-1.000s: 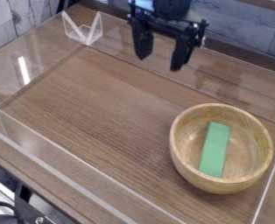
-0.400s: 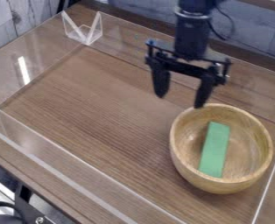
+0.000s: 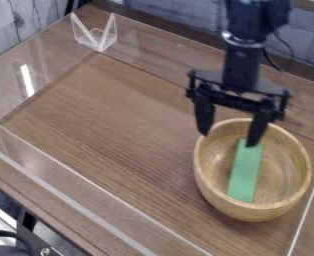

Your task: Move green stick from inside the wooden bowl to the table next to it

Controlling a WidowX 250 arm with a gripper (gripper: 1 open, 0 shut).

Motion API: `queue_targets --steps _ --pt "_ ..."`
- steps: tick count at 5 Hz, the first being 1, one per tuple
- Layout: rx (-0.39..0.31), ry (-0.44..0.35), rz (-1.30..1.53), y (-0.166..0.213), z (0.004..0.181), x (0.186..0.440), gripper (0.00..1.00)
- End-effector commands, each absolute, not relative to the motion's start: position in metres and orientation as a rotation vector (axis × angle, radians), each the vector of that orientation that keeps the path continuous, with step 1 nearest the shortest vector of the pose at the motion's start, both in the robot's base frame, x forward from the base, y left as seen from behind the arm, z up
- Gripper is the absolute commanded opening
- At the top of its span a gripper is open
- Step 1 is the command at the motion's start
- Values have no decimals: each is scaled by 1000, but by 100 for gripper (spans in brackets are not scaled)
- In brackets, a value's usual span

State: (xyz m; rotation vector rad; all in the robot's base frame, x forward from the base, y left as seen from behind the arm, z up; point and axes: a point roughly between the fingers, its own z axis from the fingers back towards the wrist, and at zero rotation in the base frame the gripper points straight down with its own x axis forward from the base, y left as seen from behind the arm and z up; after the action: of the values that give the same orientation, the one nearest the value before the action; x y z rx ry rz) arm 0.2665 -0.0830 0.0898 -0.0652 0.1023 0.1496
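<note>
A: Now that your hand (image 3: 235, 113) has come across from the back of the desk (image 3: 106, 130), look where it hangs: right over the far rim of the wooden bowl (image 3: 288, 200), with its two fingers spread wide and pointing down.

B: Is it holding anything?

A: No. Your hand is empty. The green stick (image 3: 245, 170) lies flat inside the bowl, a bit left of the middle, with its long side running away from you.

B: So what does the move mean for the job?

A: You have done the reaching part, I think. A second ago your hand was far from the bowl and up near the back wall. Now it is close above the stick's far end. The grab itself is not yet done.

B: Is one finger already inside the bowl?

A: It looks like the fingertips sit at about rim height, but from this one view I can't tell for sure. You likely need to go lower and line the fingers up across the stick's thin side.
</note>
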Motion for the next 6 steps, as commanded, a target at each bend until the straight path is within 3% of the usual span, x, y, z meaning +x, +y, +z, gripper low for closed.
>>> queue_targets --steps 1,3,6 --pt "-93 23 216 -90 101 267 100" --pt "-108 -14 277 -100 72 267 100" --pt "-87 -73 257 -101 61 275 100"
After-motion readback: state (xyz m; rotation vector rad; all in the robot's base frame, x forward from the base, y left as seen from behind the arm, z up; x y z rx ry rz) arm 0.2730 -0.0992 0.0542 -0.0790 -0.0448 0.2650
